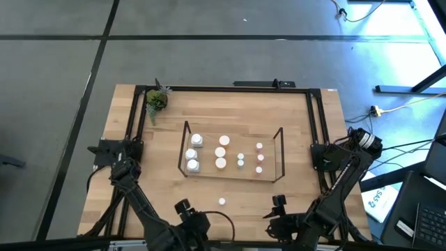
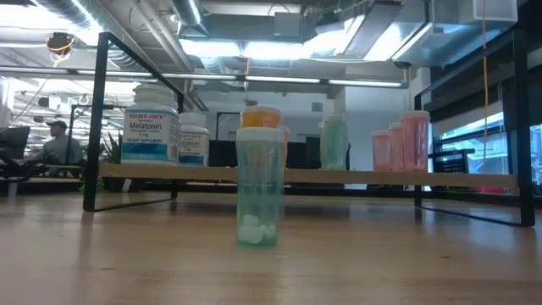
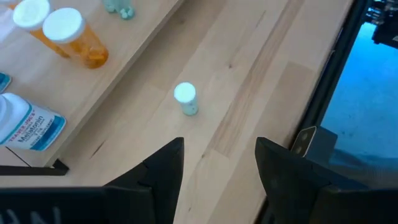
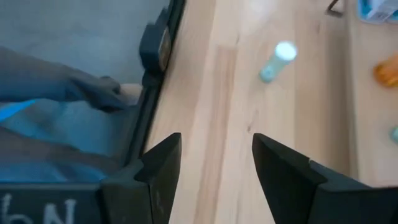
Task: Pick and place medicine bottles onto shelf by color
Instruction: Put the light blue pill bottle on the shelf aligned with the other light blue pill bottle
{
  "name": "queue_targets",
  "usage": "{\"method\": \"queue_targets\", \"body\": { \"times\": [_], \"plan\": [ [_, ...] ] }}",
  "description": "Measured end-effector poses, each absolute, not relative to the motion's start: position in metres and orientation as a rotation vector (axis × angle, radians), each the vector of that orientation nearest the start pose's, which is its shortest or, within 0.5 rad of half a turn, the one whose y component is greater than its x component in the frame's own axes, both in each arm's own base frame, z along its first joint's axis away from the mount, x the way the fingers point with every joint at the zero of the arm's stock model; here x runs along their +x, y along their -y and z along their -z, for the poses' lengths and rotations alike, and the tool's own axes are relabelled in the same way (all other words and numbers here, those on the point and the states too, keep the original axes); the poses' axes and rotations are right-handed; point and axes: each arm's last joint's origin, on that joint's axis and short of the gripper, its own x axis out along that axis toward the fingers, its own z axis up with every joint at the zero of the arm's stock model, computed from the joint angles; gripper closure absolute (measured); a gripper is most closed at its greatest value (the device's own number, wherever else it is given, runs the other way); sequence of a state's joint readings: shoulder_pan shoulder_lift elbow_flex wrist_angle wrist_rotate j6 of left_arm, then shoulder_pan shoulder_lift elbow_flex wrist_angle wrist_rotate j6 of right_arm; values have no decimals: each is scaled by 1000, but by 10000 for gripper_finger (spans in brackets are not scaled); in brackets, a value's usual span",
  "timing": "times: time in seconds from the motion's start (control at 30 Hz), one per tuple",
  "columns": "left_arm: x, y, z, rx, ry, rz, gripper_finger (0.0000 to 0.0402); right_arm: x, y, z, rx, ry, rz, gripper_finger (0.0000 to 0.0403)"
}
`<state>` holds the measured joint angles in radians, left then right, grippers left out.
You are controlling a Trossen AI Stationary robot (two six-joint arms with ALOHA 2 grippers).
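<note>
One teal bottle (image 1: 222, 201) stands on the table (image 1: 300, 188) between the left gripper (image 1: 182, 207) and right gripper (image 1: 279, 203), both empty with fingers apart; the shelf (image 1: 279, 155) lies beyond them, holding the other bottles.

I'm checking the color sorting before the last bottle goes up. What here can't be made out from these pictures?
- Orange bottles, low view: mostly hidden behind the loose teal bottle.
- Bottles on the shelf, high view: mostly caps show, with only small parts of the colored bodies.
- Melatonin bottle, left wrist view: cut off by the picture's edge.
- Pink bottles: outside both wrist views.
- Left gripper and right gripper: open, empty.
</note>
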<state>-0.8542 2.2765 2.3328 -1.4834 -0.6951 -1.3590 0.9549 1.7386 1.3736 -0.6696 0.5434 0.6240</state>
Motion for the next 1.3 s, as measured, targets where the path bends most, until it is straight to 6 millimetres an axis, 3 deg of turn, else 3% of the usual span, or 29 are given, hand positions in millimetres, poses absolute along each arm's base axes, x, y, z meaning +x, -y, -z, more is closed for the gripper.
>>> {"method": "queue_targets", "body": {
  "times": [0.17,0.5,0.73,1.3],
  "plan": [
    [306,323,-289,-243,-838,-518,210,243,-273,-255,-134,-797,-92,203],
    [303,326,-289,-233,-843,-513,210,297,-232,-256,-150,-812,-206,203],
    [298,330,-289,-230,-845,-499,210,325,-222,-240,-205,-796,-290,203],
    [296,332,-289,-250,-841,-507,210,370,-193,-189,-184,-861,-244,203]
  ]
}}
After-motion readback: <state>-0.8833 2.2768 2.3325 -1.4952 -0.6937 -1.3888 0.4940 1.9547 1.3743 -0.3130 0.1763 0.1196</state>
